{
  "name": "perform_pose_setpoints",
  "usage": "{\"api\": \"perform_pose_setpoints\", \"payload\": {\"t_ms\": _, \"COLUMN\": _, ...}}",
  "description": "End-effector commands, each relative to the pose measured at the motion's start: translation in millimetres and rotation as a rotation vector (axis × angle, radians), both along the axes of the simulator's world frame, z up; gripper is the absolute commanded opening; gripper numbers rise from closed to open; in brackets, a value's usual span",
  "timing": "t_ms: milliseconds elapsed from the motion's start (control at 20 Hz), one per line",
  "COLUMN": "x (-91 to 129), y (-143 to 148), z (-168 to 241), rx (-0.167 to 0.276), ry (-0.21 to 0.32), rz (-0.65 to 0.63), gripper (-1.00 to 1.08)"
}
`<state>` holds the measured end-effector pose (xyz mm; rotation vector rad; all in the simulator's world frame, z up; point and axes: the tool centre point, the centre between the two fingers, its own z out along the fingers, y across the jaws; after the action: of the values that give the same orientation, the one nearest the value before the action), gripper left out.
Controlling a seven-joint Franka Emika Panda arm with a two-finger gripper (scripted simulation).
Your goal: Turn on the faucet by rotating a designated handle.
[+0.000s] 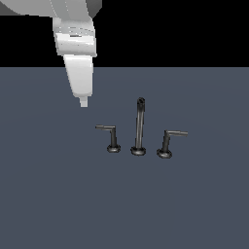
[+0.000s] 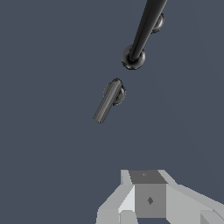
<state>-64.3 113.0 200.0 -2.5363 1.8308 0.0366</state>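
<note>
The faucet is a dark metal three-piece set on the grey floor. Its tall thin spout [image 1: 139,127] stands in the middle. The handle [image 1: 112,137], an L-shaped lever with its arm bending to the exterior view's left, stands left of the spout. My gripper [image 1: 83,102] hangs above and to the left of the handle, well apart from it, with its fingers together and nothing held. In the wrist view the handle [image 2: 107,100] lies ahead of the gripper [image 2: 142,179], and the spout [image 2: 141,35] rises beyond it.
The twin lever [image 1: 167,143], with its arm bending right, stands right of the spout. In the wrist view it [image 2: 158,22] shows only partly behind the spout. The flat grey floor [image 1: 58,204] runs all around the faucet.
</note>
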Motion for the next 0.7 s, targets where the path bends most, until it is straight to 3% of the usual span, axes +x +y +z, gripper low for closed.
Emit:
{"api": "perform_pose_setpoints", "payload": {"t_ms": 0, "x": 9.7, "y": -1.9, "z": -10.7, "rx": -0.003, "ry": -0.001, "rz": -0.05, "gripper": -1.0}}
{"api": "perform_pose_setpoints", "payload": {"t_ms": 650, "x": 60.6, "y": -23.4, "z": -68.9, "rx": -0.02, "ry": -0.004, "rz": -0.326, "gripper": -1.0}}
